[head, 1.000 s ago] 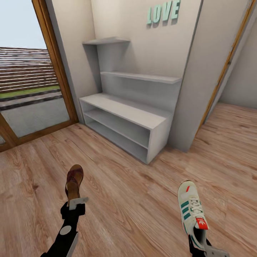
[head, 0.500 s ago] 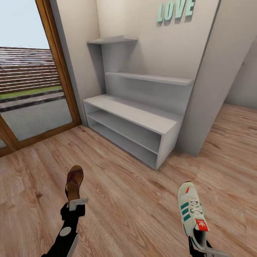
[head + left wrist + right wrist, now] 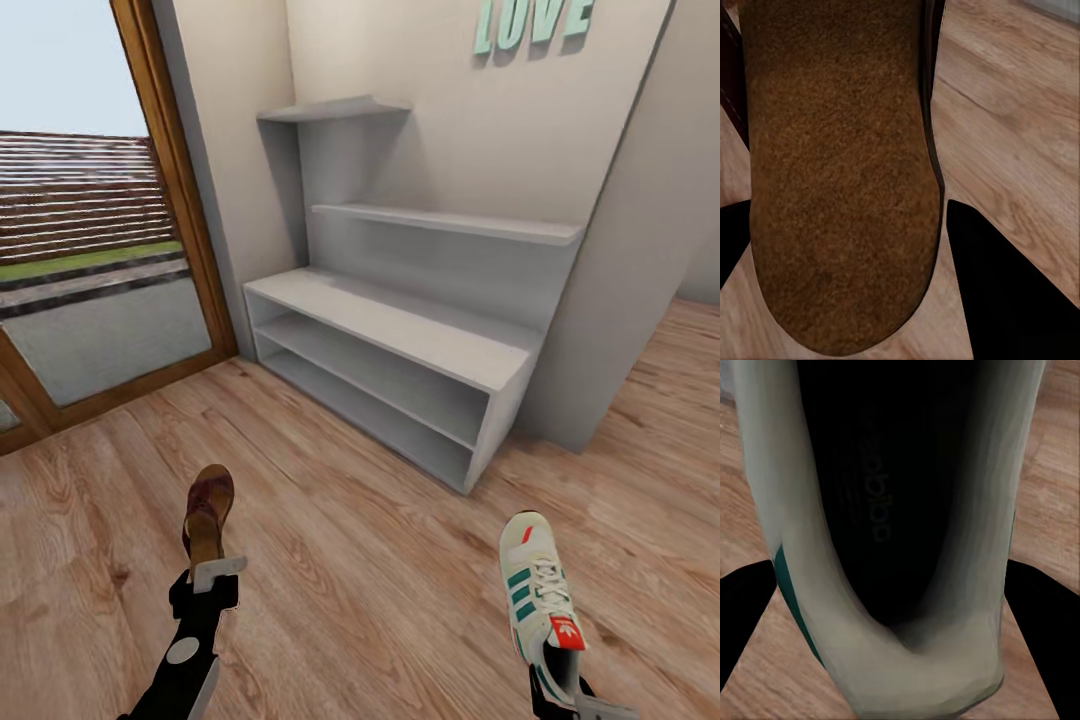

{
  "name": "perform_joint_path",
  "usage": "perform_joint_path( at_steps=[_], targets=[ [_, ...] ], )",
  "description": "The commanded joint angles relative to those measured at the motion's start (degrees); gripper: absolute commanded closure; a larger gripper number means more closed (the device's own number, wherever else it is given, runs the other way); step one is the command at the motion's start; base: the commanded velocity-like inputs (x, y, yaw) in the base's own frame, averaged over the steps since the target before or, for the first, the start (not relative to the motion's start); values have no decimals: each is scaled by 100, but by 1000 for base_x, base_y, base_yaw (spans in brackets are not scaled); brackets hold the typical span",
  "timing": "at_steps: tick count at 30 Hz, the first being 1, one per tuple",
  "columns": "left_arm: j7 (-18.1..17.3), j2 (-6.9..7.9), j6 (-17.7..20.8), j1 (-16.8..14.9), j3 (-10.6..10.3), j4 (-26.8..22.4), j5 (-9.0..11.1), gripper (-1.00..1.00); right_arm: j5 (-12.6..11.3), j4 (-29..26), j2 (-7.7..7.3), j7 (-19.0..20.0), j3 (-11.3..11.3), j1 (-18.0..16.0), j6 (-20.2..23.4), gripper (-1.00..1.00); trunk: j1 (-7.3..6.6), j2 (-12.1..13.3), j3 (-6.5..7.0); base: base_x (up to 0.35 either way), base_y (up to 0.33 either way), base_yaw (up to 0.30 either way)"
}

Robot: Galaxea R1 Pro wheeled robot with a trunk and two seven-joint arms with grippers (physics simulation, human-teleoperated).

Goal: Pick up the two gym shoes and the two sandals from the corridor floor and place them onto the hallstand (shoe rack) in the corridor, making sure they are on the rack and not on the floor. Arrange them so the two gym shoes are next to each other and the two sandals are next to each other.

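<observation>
The left pincer point(image 3: 210, 572) is closed on the heel of 1 sandal point(image 3: 207, 508), toe pointing ahead. The right pincer point(image 3: 560, 685) clamps the heel of 1 gym shoe point(image 3: 538, 590). Both hang above the corridor floor point(image 3: 360, 560); the hallstand point(image 3: 400, 330) stands well ahead of both pincers.

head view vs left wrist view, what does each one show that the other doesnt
The head view alone shows the grey hallstand, the gym shoe held at the right tool, the LOVE lettering and the glass door. The left wrist view alone shows the grainy tan footbed up close, with the dark fingers on either side of its heel. Both show the sandal held by the left tool above the wood floor.
</observation>
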Motion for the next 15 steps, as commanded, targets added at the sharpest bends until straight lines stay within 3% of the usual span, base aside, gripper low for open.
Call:
perform_joint_path(
  at_steps=[1,15],
  targets=[
    [6,-5,-3,-3,9,2,-56,100,5,-2,1,-2,-9,-3,-17,100,1,-2,-4,237,269,0],
    [4,-5,-3,-3,9,2,-56,100,6,-2,-7,19,16,-3,-30,100,1,-2,-4,237,269,-5]
  ],
)
